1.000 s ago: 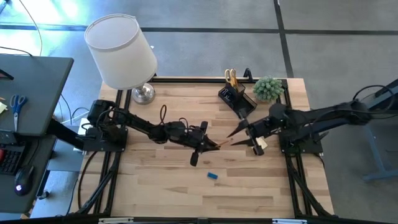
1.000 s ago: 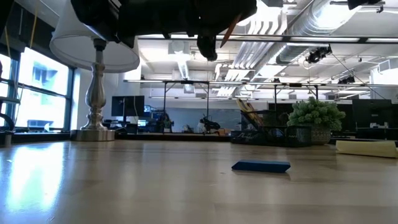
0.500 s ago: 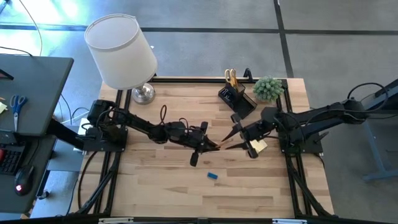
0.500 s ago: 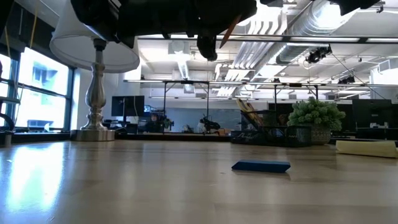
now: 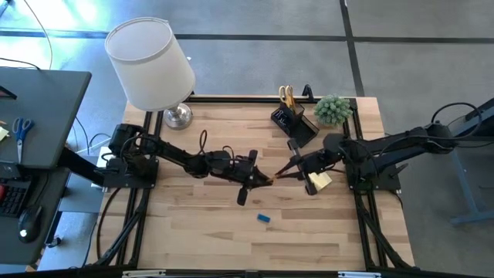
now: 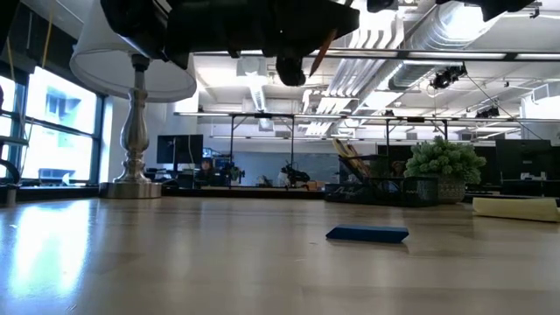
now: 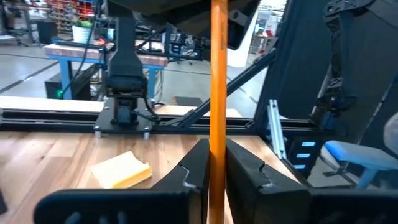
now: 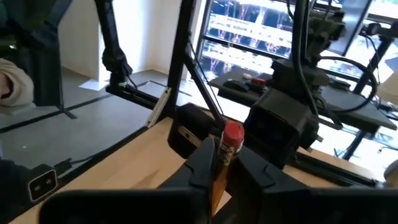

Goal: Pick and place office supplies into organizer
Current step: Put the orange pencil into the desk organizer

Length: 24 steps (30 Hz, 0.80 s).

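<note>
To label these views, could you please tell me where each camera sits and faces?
High: above the table, facing straight down; both arms show, left gripper and right gripper both on the pencil.
Low: at tabletop height, facing level across toward the room; eraser ahead, arms overhead.
Left wrist: on the left arm, looking past its fingers, shut on the pencil, toward the pad.
Right wrist: on the right arm, looking past its fingers, shut on the pencil's red end.
Shared: both wrist views show that pencil.

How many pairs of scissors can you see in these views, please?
2: yellow-handled scissors upright in the organizer; blue-handled scissors on the side desk left of the table. Others may be hidden.
</note>
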### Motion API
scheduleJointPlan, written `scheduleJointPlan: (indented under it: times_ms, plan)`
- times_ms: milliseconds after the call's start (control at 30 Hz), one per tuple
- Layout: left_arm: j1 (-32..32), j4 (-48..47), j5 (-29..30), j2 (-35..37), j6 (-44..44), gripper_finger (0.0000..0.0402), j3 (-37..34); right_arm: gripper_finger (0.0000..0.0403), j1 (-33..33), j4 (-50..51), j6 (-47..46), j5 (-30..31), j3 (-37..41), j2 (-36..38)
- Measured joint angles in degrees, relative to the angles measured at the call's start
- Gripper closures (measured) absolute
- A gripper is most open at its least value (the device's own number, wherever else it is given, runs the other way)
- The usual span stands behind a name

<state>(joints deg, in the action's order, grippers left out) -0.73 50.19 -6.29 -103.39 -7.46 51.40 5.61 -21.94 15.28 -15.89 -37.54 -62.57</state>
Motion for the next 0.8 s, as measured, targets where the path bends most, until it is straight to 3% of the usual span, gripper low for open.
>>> scheduleJointPlan:
  times_ms: [367,567,800]
  plan:
    - [0.72,-9.35,10.27,2.56,-0.31,0.0356,-0.04,0.0394,-1.42,7.53,-1.94,12.47,0.00,0.49]
    - [0.83,-18.63,18.71,7.81,-0.31,0.0285,0.09,0.0389,-5.35,9.70,-3.89,14.80,0.00,3.10]
    - [0.79,-21.88,19.85,9.20,-0.49,0.0198,0.09,0.0393,-8.51,11.16,-5.56,12.98,0.00,4.15]
